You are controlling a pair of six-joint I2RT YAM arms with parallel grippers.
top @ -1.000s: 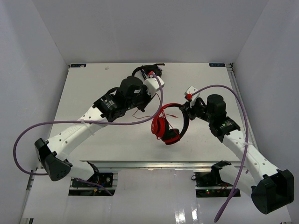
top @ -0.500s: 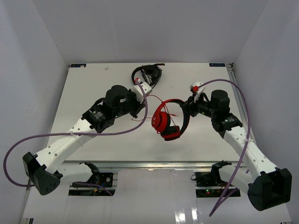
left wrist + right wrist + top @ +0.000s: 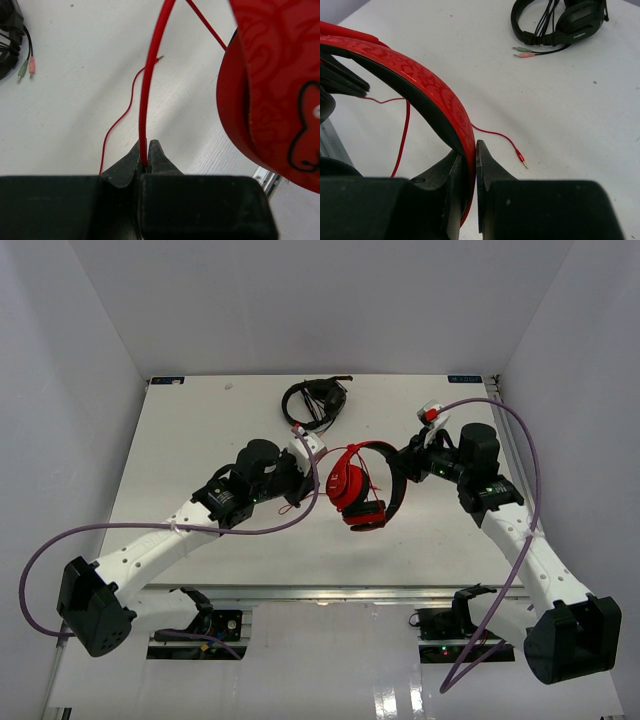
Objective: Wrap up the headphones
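I have the right gripper (image 3: 472, 150) clamped on the headband (image 3: 430, 95) — the headphones (image 3: 355, 485) hang between the two grippers over mid-table. The left gripper (image 3: 148, 149) is pinched tight on the cable (image 3: 145, 95). The plug (image 3: 522, 161) lies on the table (image 3: 200, 430) — black headset (image 3: 315, 402) at the far edge.

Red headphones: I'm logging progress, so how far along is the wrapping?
Done: the right claw clamps the headband of the headphones. In hand: the left claw pinches the cable. Left: the rest of the winding; the cable trails loose across the table and its plug lies free.
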